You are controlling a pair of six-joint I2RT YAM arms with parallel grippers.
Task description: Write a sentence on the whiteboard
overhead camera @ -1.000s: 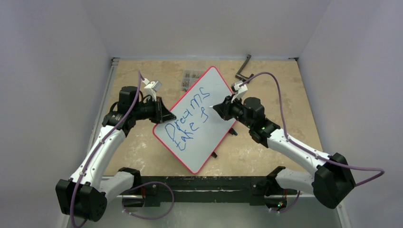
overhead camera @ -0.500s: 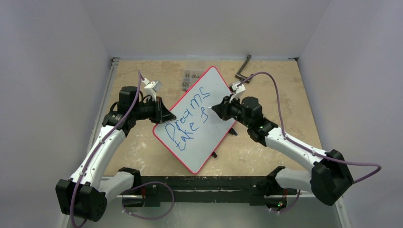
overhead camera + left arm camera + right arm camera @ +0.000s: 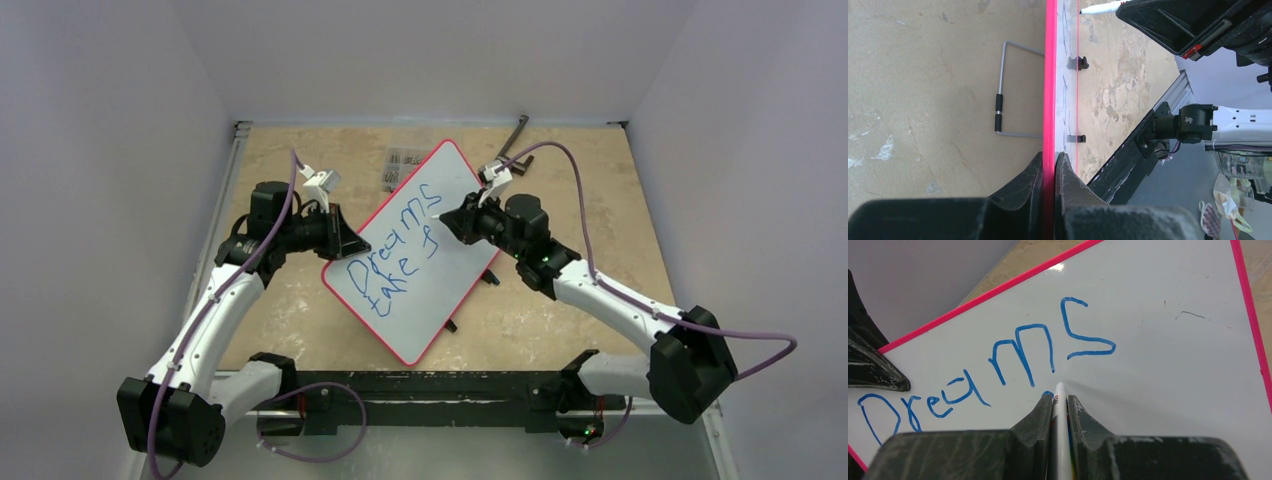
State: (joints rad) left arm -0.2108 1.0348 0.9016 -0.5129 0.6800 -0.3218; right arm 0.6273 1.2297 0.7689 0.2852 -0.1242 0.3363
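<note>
- left gripper [image 3: 1049, 159] pinches the whiteboard [image 3: 455, 185] by its red rim; seen edge-on there, lettering unreadable
- right gripper [image 3: 1060, 402] pinches a marker [image 3: 1060, 389], barrel mostly hidden between its fingers
- the sentence [image 3: 395, 248] lies just ahead of that tip; lower line cut off in the right wrist view

The beige, mottled tabletop [image 3: 300, 320] is carrying three loose things. The whiteboard [image 3: 440, 290] is sitting over its middle, turned diagonally with one corner pointing to the far side; it is tilted up, not lying flat. A small grey cluster [image 3: 402, 166] is lying just beyond the board's far left edge. A black L-shaped tool [image 3: 513, 146] is lying at the far edge, right of the board's far corner. A thin wire loop [image 3: 1000, 105] is showing against the tabletop behind the board.
</note>
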